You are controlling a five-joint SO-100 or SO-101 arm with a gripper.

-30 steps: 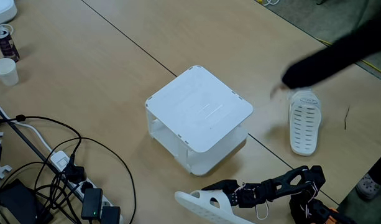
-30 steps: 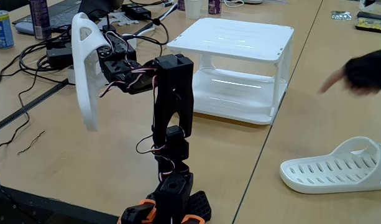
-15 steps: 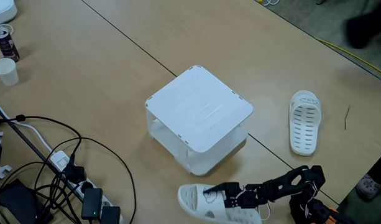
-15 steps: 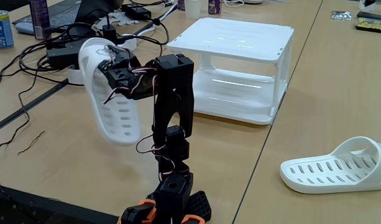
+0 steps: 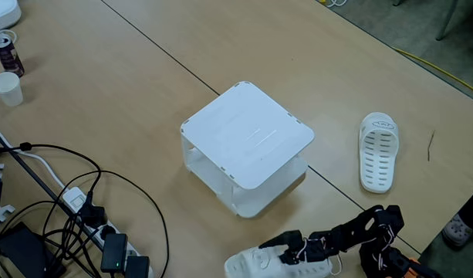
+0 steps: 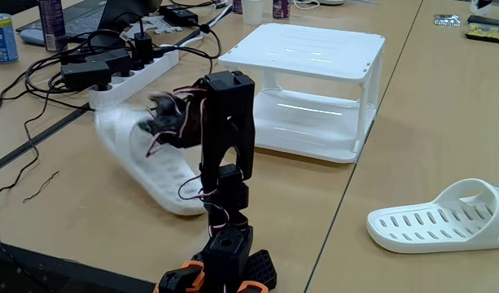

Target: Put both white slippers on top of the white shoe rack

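Slipper has tipped lower, motion-blurred; gripper indistinct.

high overhead view, low arm-side view, shared rack

The pale wood-grain bench carries the white shoe rack near its middle, one white slipper lying flat well to the rack's right in a fixed view, a paper cup, a can, and a power strip amid black cables.

Even indoor light, soft shadows (motion blur on slipper).
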